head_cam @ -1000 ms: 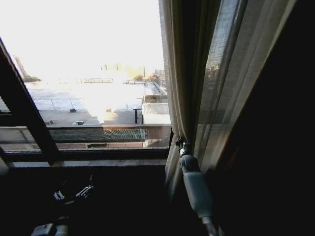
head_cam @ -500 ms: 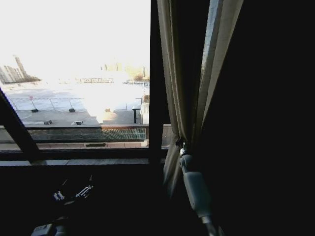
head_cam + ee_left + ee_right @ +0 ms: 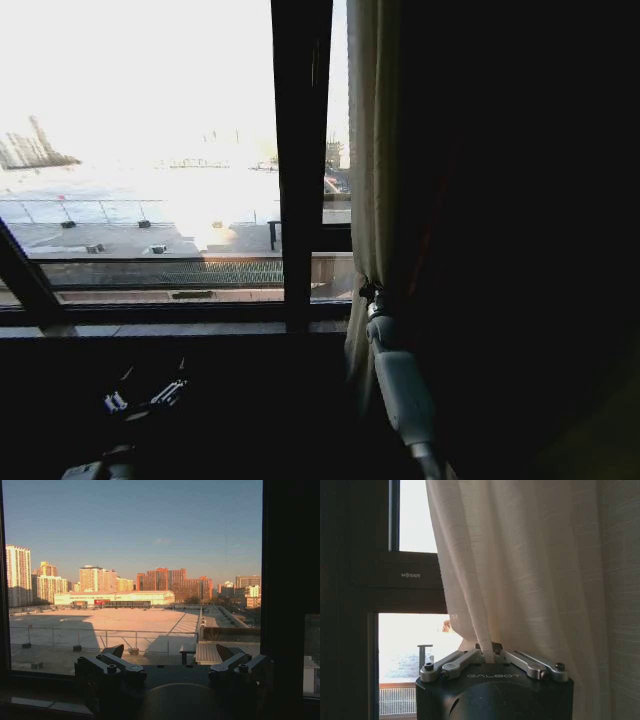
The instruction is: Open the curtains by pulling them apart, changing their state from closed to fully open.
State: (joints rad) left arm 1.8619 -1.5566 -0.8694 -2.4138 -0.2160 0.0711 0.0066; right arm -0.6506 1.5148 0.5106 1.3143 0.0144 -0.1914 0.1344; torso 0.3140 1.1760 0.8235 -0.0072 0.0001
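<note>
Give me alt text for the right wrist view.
The right gripper is shut on a pinched fold of the sheer white curtain, which hangs in pleats above it. Beside the curtain stands the dark window frame, with bright daylight through the glass.

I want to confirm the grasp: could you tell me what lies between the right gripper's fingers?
A bunched fold of the curtain lies pinched between the right gripper's fingers, shown in the right wrist view.

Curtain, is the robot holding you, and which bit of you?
Yes. The right gripper pinches a gathered fold of the curtain at its left edge. The left gripper is open, holding nothing.
</note>
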